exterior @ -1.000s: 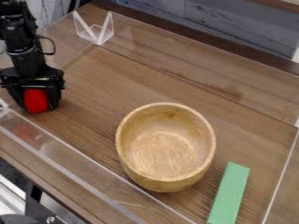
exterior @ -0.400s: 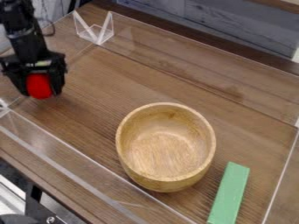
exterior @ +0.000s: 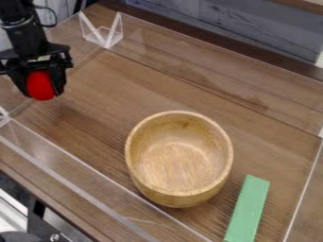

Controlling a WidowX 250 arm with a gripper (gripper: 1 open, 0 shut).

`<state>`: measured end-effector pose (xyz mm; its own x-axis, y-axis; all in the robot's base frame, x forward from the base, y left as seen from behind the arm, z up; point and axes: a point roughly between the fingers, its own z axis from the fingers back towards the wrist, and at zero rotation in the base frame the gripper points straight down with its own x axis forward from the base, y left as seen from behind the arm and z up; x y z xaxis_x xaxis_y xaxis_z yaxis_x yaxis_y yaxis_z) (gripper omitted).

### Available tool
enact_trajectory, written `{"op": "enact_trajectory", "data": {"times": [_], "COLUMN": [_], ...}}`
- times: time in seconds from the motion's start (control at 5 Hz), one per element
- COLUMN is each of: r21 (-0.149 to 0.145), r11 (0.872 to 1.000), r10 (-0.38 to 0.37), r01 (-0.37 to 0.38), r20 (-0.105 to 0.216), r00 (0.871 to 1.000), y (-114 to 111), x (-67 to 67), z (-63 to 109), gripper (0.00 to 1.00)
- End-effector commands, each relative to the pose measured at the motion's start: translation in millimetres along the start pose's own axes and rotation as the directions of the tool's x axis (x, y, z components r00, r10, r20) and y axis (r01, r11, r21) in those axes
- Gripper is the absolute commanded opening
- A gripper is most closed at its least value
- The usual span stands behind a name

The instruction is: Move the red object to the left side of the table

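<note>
— Where is the red object (exterior: 42, 85) at this moment?

— It is at the left edge of the frame, in the upper half. It sits between the two black fingers (exterior: 64, 64) of the gripper (exterior: 40, 80), and the gripper pinches it from both sides.

— So the pincer is pressed on it, not spread?

— Yes, the fingers hug the red object on the left and on the right. It seems to hang a little above the table (exterior: 190, 85), but from this view I cannot tell for sure if its underside touches the wood.

— And the arm itself?

— The black arm (exterior: 22, 28) comes down from the upper left corner of the frame, and the gripper points downward to the table.

— What else do you see on the table?

— A round wooden bowl (exterior: 180, 158) stands in the lower middle of the frame, well apart from the red object. It is upright. To the lower right of the bowl, just beside it, a flat green bar (exterior: 248, 222) lies on the wood.

— Anything at the back?

— Yes, a small clear plastic piece (exterior: 101, 31) of folded shape stands near the top, to the right of the arm. A low clear wall (exterior: 76, 175) runs along the near side of the table, from the left edge toward the bottom.
</note>
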<state>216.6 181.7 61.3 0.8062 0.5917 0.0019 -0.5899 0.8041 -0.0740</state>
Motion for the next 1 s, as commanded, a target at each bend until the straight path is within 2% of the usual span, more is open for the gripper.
{"op": "enact_trajectory", "data": {"times": [0.0,0.2,0.6,0.8], "r21": [0.019,0.029,0.046,0.049], "r11": [1.000,1.000,0.999,0.996], "r10": [-0.003,-0.002,-0.007,-0.074], "r01": [0.002,0.001,0.006,0.074], "r20": [0.051,0.039,0.011,-0.007], "r00": [0.999,0.999,1.000,0.997], "y": [7.9,16.4,21.8,31.9], "x": [8.8,13.5,7.4,5.2], "z": [10.7,3.9,-10.3,-17.4], "gripper": [0.00,0.00,0.00,1.00]}}
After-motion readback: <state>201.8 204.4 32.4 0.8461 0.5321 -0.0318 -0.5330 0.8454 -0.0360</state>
